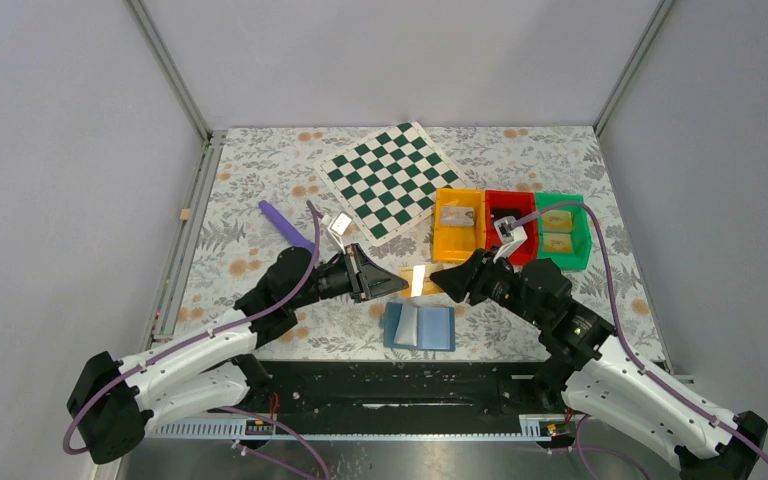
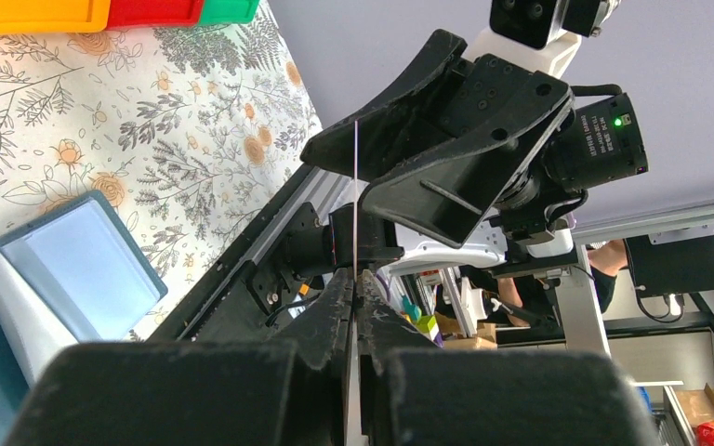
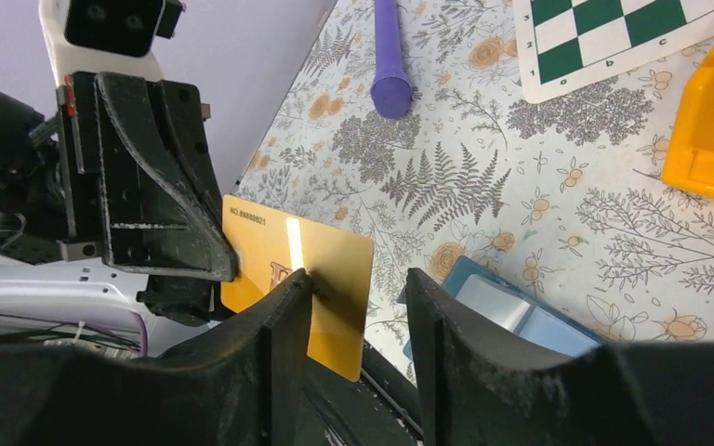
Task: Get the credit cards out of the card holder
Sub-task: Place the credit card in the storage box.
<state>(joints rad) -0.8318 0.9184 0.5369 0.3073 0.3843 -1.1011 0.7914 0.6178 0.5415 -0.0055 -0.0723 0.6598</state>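
card holder: the blue wallet (image 1: pixel 420 327) lies open and flat on the floral table (image 1: pixel 260 170), closest to the arm bases, pale panel up. I can't tell if any cards are left inside.
left gripper (image 2: pixel 355 279): clamped tight on one edge of a gold credit card (image 3: pixel 335 255), holding it in the air just beyond the wallet.
right gripper (image 3: pixel 358 277): jaws about halfway apart, gripping nothing. In its wrist view one finger overlaps the card's face, but I can't tell if it's touching.
step: looks like a hand-over, left to right.
doing it well: I'd get the card's free end squarely between the right pads and close firmly, then let the left go. A thin slick card pinched at a corner will probably twist or drop.
bins: orange (image 1: pixel 458 250), red (image 1: pixel 508 200) and green (image 1: pixel 563 262) sit further back on the right. The green one already has two yellow-gold cards (image 1: pixel 558 220) in it, so that's my guess for the drop spot.
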